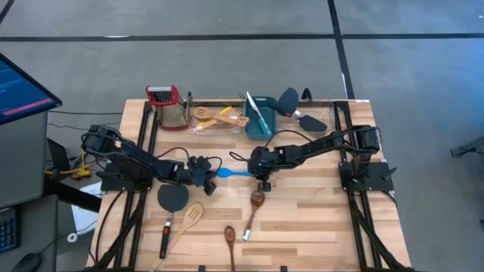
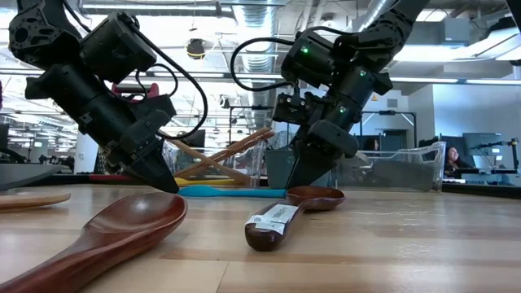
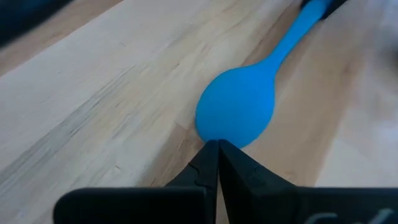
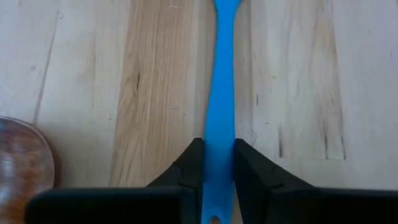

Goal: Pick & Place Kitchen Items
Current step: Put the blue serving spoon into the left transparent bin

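The wooden table (image 1: 318,219) fills the middle of the high view, both dark arms reaching in toward its centre. Along the upper edge stand a clear bin (image 1: 215,117) of pale wooden utensils and a teal tub (image 1: 259,117). The right gripper (image 4: 217,163) has its fingers pinched narrowly on the handle of the blue spoon (image 1: 234,173), which lies flat at centre frame. The left gripper (image 3: 218,152), fingers pressed together and holding nothing, touches its tip to the spoon's bowl. A dark-brown spoon (image 1: 255,209) lies just below.

Red grater (image 1: 162,96), teal tub (image 1: 259,115) at table (image 1: 318,227) rear.
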`<state>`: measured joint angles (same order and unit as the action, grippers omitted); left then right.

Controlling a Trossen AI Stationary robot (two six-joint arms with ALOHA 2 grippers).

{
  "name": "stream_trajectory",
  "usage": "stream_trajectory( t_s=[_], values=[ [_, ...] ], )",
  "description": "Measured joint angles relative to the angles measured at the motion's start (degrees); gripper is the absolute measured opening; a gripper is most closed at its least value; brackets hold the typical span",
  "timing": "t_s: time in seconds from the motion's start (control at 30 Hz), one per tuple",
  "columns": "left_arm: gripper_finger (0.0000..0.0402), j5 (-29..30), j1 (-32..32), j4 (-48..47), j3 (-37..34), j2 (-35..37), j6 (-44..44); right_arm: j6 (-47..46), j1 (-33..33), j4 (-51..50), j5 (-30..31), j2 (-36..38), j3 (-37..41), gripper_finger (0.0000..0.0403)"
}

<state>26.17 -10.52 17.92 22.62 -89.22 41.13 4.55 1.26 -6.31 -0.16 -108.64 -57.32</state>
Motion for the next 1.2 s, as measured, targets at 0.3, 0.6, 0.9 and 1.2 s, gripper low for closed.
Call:
stream_trajectory(
  t_s=[0.3,0.6,0.9,1.2],
  values=[
    [0.0001,2.14,-0.37,0.43,-0.01,12.65,-9.64,0.11,0.02,-1.83,0.22,2.92,0.24,0.0050],
    [0.0002,11.10,-6.78,0.30,0.06,25.89,-19.77,0.56,0.10,-3.80,6.38,12.98,0.09,0.0050],
    [0.0002,15.96,-11.29,0.51,0.06,31.88,-22.91,3.89,2.87,-6.64,15.26,17.17,-6.64,0.0050],
    [0.0002,15.98,-11.34,0.54,0.08,31.75,-24.31,8.98,7.94,-11.49,15.01,12.52,-18.88,0.0050]
  ],
)
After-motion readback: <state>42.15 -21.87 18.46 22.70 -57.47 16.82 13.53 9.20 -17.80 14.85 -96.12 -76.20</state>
